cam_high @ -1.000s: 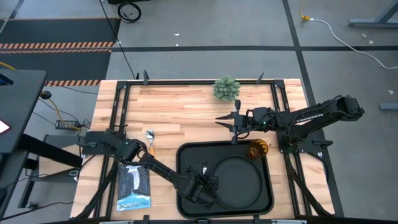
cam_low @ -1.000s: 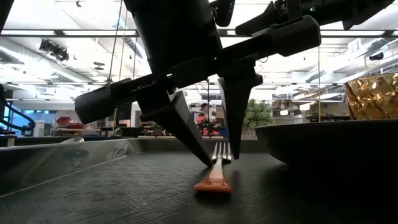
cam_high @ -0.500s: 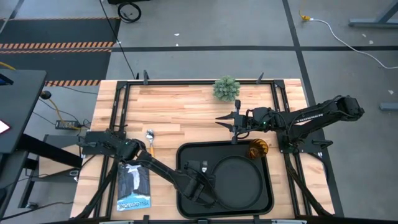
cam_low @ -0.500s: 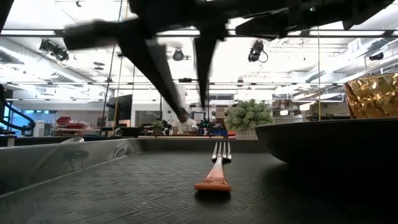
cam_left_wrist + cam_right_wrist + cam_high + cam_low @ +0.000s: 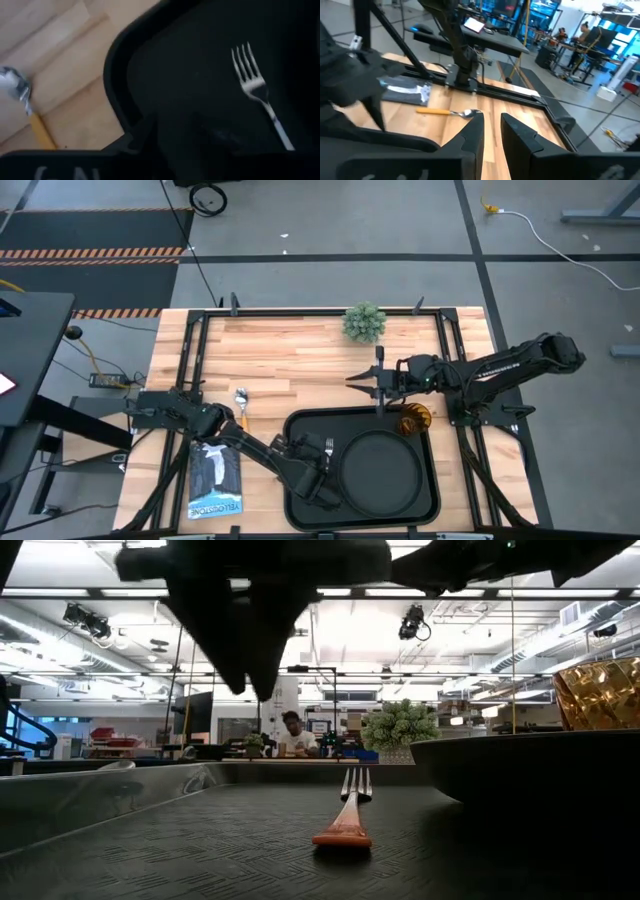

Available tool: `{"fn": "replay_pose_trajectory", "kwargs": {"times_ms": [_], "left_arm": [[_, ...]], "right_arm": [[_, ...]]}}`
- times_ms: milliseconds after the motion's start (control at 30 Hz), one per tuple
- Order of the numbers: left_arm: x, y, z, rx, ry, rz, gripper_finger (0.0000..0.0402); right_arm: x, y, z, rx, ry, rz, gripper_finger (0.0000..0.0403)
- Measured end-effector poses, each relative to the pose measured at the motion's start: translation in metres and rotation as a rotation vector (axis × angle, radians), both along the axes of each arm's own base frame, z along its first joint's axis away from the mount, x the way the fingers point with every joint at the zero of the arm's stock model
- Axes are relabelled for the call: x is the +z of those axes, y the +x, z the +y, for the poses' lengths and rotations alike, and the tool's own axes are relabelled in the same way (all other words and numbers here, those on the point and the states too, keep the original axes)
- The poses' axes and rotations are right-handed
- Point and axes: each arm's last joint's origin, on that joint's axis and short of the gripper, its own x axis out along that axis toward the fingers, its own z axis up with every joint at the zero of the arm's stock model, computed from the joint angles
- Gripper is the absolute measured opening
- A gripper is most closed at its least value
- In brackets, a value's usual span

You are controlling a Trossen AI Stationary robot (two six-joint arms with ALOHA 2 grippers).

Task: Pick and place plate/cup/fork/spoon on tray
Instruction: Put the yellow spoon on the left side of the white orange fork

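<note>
The fork point(image 5: 260, 95) lies inside the tray point(image 5: 117, 95); the spoon point(image 5: 22, 102) rests on the table point(image 5: 65, 50).

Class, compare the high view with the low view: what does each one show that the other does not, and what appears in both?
Only the high view shows the spoon lying on the wooden table left of the tray, a booklet beside it, and the left pincer above the tray's left part. Only the low view shows a seated person in the room behind. Both show the fork lying in the tray, the plate, the cup and the plant.
</note>
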Motion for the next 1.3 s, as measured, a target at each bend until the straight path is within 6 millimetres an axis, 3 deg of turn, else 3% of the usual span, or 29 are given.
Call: {"fn": "replay_pose_trajectory", "kwargs": {"times_ms": [167,300,700,900,1133,1300], "left_arm": [[0.003,-0.001,-0.004,-0.074,0.155,-0.081,0.0115],[0.002,-0.011,0.002,-0.084,0.183,-0.046,0.0094],[0.001,-0.095,0.033,0.220,0.214,-0.119,0.0029],[-0.002,-0.124,0.051,0.396,0.188,-0.137,0.0045],[-0.007,-0.147,0.066,0.453,0.132,-0.121,0.0085],[-0.008,-0.166,0.085,0.491,0.068,-0.170,0.0093]], "right_arm": [[0.000,-0.001,0.010,0.042,-0.007,-0.001,0.0070],[0.000,-0.002,0.015,0.062,-0.015,-0.001,0.0070],[0.000,-0.003,0.023,0.094,-0.012,0.007,0.0070],[0.000,-0.003,0.023,0.095,-0.009,0.007,0.0070],[0.000,-0.003,0.023,0.107,-0.007,0.008,0.0070],[0.000,-0.003,0.025,0.143,0.000,0.008,0.0070]]}}
